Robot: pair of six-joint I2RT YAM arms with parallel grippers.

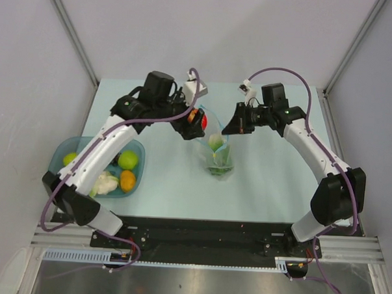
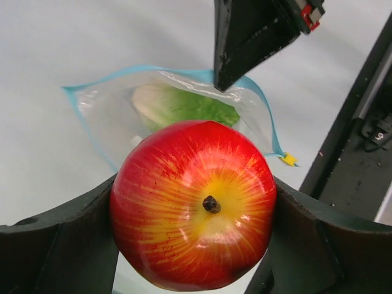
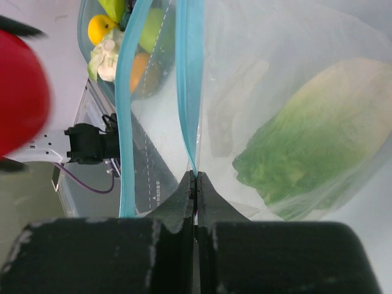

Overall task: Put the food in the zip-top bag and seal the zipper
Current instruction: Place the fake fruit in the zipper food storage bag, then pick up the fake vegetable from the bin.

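Observation:
My left gripper [image 2: 193, 236] is shut on a red apple [image 2: 193, 205] and holds it above the open mouth of the clear zip-top bag [image 2: 110, 122]. A green lettuce piece [image 2: 184, 107] lies inside the bag. From above, the apple [image 1: 198, 119] hangs just up and left of the bag [image 1: 218, 158]. My right gripper [image 3: 196, 177] is shut on the bag's mouth edge, pinching the light-blue zipper [image 3: 190, 73] and holding that side up. The lettuce [image 3: 306, 147] shows through the plastic. The other lip of the mouth stands apart to the left.
A teal bowl [image 1: 62, 148] at the left near edge holds a green fruit [image 1: 128, 159], an orange fruit [image 1: 127, 180], a yellow-green fruit [image 1: 70, 158] and a pale leafy piece [image 1: 105, 183]. A yellow tab [image 2: 289, 160] sits at the zipper's end.

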